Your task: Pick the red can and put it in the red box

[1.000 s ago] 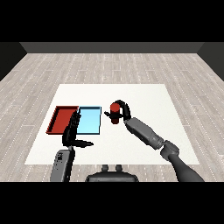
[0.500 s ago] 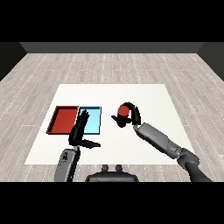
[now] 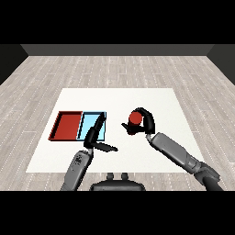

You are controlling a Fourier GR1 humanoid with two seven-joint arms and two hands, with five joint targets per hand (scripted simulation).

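The red can [image 3: 135, 119] is held above the white table right of centre, with my right hand [image 3: 146, 123] curled round it from the right side. The red tray [image 3: 68, 126] lies at the left of the table and holds nothing that I can see. My left hand [image 3: 94, 137] hovers over the near edge of the light blue tray [image 3: 94, 125], its fingers straight and the thumb pointing right, holding nothing. The can is well to the right of both trays.
The light blue tray touches the red tray's right side. The white table [image 3: 119, 98] extends behind and to the right of the trays. Wooden floor surrounds the table.
My right hand has carried the red can toward me and slightly right, and higher off the table. My left hand has moved right, to the blue tray's near edge.
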